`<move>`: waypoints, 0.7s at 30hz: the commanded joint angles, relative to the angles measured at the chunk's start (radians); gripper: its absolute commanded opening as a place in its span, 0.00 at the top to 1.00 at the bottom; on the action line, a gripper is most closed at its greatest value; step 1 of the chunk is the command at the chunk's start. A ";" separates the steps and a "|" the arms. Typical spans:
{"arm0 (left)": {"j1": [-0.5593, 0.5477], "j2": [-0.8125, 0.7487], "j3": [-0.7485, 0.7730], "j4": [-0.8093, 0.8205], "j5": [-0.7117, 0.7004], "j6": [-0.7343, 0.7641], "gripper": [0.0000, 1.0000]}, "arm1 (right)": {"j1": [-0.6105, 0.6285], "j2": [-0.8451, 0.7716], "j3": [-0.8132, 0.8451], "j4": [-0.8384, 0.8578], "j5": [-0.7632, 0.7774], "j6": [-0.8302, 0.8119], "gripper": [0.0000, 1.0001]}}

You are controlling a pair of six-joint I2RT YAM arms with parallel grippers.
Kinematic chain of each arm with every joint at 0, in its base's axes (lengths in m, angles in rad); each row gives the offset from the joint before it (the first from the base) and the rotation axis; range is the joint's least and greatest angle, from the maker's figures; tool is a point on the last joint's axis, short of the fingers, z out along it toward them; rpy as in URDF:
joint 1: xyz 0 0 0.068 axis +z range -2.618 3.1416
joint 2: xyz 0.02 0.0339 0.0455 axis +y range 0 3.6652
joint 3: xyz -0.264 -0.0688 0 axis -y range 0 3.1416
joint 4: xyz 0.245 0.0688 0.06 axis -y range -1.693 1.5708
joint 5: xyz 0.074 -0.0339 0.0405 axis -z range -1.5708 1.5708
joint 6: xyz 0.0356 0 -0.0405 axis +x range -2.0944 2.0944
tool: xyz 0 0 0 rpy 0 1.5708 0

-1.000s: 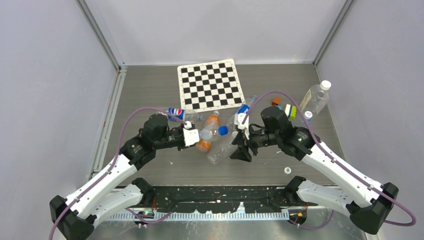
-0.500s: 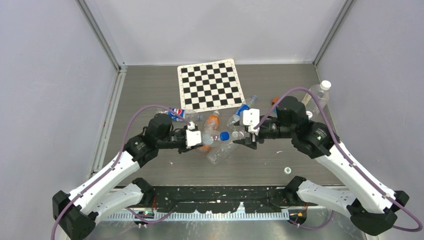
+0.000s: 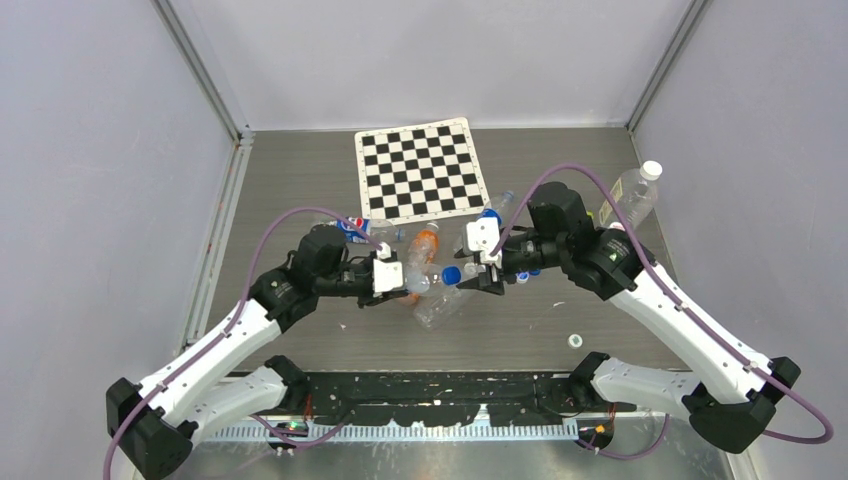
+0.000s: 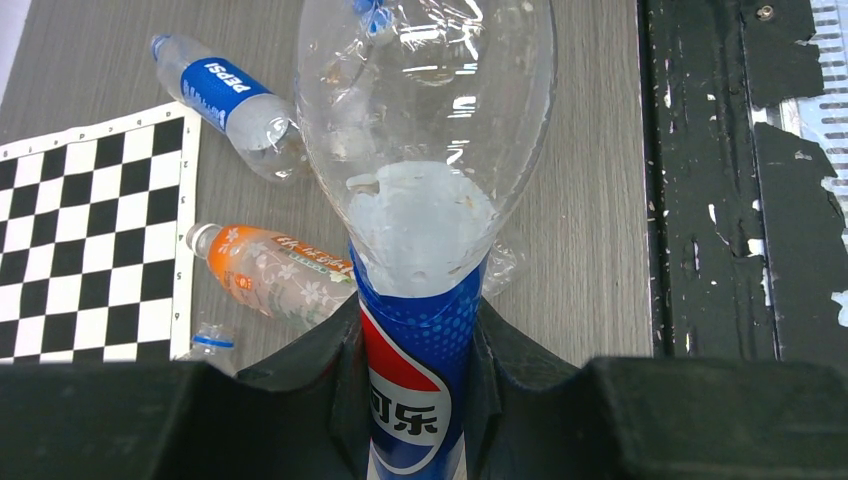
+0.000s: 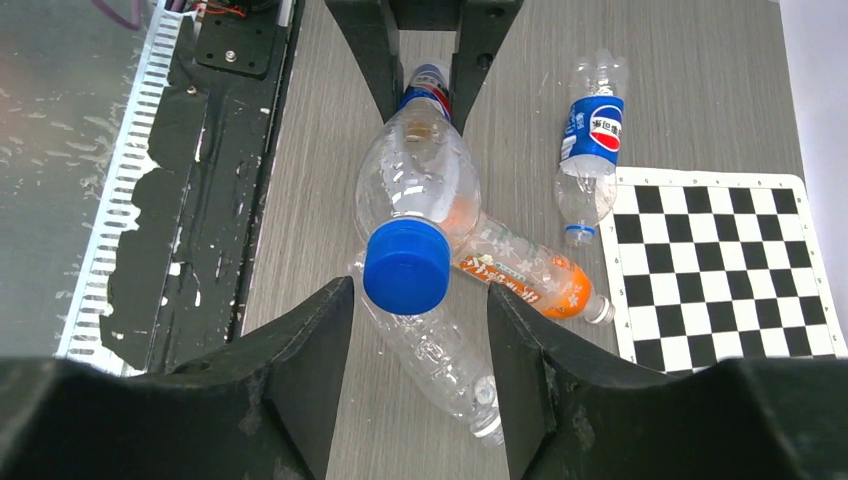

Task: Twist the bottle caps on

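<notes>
1. The left end effector (image 4: 415,330) is clenched on the blue-labelled lower body of a clear bottle (image 4: 425,120). It holds the bottle lying level above the counter (image 3: 300,190), with the neck pointing toward 3 o'clock in the top view.
2. A blue cap (image 5: 407,265) sits on the neck of that bottle, over the middle of the counter. Whether it is screwed tight cannot be told.
3. The right end effector (image 5: 420,290) faces the cap from 3 o'clock. It is released: its fingers (image 5: 320,340) stand on either side of the cap with a gap showing on each side, so neither touches it.
4. A loose white cap (image 3: 576,341) lies on the counter at about 5 o'clock from the blue cap, near the front edge and well apart from both arms.
5. A white-capped bottle (image 3: 628,198) stands at about 2 o'clock, beside the right wall.
6. Under the held bottle, four more bottles lie on the counter:
   - an orange-labelled bottle (image 5: 520,270)
   - a plain clear bottle (image 5: 440,360)
   - two Pepsi bottles (image 5: 590,150) beside them
7. A checkerboard (image 3: 420,170) lies flat at 12 o'clock.
</notes>
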 commanded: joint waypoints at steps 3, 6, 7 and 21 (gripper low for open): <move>0.003 0.005 0.043 0.005 0.046 -0.001 0.68 | 0.005 0.007 0.044 0.012 -0.053 -0.013 0.45; 0.003 0.005 0.045 0.004 0.052 -0.004 0.68 | 0.007 0.015 0.049 0.003 -0.062 -0.013 0.47; 0.003 0.005 0.045 0.005 0.054 -0.005 0.68 | 0.008 0.017 0.052 -0.001 -0.063 -0.013 0.48; 0.003 0.003 0.045 0.009 0.057 -0.013 0.68 | 0.026 0.046 0.052 0.007 -0.059 0.013 0.69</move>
